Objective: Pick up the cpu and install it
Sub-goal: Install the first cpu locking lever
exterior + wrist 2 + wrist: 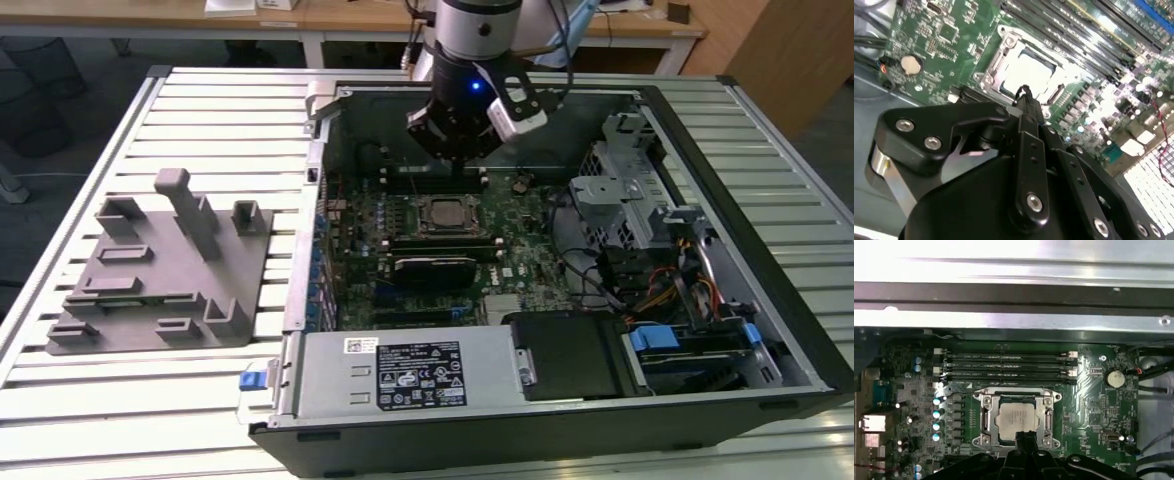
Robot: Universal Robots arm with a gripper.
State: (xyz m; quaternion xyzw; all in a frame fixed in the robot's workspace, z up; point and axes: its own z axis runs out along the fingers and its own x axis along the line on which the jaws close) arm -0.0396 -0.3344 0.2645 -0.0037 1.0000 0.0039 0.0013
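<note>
A robot arm's black end effector [458, 140] hangs inside an open desktop computer case [747, 330] that lies on its side on a slatted metal bench [160, 400], poised above the green motherboard [534, 250] and just beyond the processor socket. In the exterior view a blue light glows on the arm's wrist above the tool.

The cpu [1017, 419], a small square chip with a bright silver top, sits flat within the metal frame of the socket [985, 412] at the middle of the board; the exterior view shows the cpu [442, 213] in that same spot, between the memory slots and a dark rectangular block lower on the board. In both wrist views the end effector's fingertips [1024, 95] come together in a narrow point directly over the near edge of the chip, drawn closed with no visible gap and with nothing held between them; whether the tip touches the chip or the frame cannot be told.

Four long memory slots [1009, 367] run side by side just past the socket, and a round coin battery [1114, 377] lies to one side of them. On the bench, at the exterior view's left and well apart from the case, rests a grey plastic fixture plate [160, 275] with upright posts. A silver power supply box [400, 375] fills the case's near corner
</note>
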